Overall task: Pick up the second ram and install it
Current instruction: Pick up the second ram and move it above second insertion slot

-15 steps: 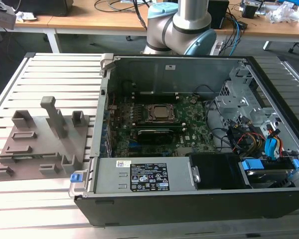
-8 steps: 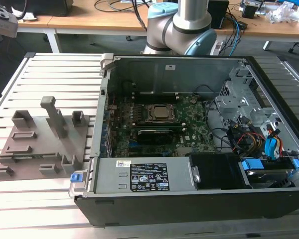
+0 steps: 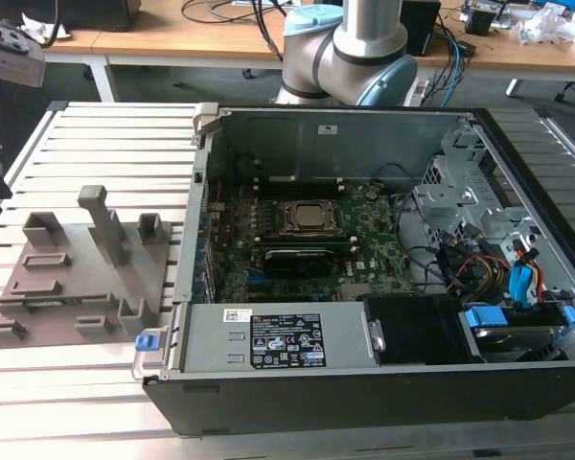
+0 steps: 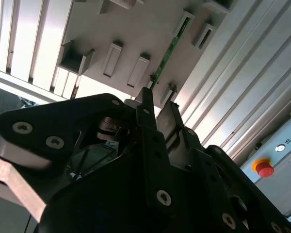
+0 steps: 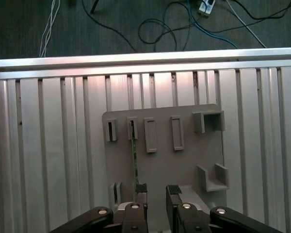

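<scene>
Open gripper [image 5: 156,191] over the holder tray [image 5: 160,170], second ram [image 5: 134,155] parked in it

Exterior view: an open computer case [image 3: 326,134] sits on the slatted table [image 3: 105,134] with the green motherboard [image 3: 369,235] inside, and the grey holder tray is just beside the case on the exterior view's left. First wrist view: looking down on the tray, the second ram stands on edge in its slots, so it's just a thin green line. The gripper's fingers are spread with nothing between them, and the fingertips are still well above the ram, not touching it. Second wrist view: the ram [image 4: 167,53] is a slim green strip running across the tray, away from the black fingers [image 4: 145,99], which stand apart here too.
</scene>
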Controlling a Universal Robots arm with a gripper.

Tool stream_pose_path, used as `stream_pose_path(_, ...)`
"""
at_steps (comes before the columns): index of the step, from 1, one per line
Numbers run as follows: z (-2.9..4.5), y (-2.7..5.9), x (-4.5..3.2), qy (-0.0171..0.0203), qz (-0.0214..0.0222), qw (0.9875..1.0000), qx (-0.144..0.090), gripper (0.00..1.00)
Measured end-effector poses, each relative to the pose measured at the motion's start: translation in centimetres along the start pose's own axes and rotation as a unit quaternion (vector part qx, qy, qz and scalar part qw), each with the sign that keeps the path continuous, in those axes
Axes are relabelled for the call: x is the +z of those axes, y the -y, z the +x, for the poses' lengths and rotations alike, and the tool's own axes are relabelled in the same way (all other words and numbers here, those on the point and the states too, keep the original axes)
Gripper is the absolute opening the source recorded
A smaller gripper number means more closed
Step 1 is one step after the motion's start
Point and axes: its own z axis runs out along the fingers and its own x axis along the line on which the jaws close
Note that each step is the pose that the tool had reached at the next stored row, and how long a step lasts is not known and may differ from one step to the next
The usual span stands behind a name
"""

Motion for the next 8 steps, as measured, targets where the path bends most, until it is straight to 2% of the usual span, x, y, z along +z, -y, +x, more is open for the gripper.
stream_pose_path(3,0.21,0.03,1.01,0.0000,-0.0001,1.0000,0.000,0.30)
stream_pose_path(8,0.37,0.06,1.84,0.0000,-0.0001,1.0000,0.000,0.30)
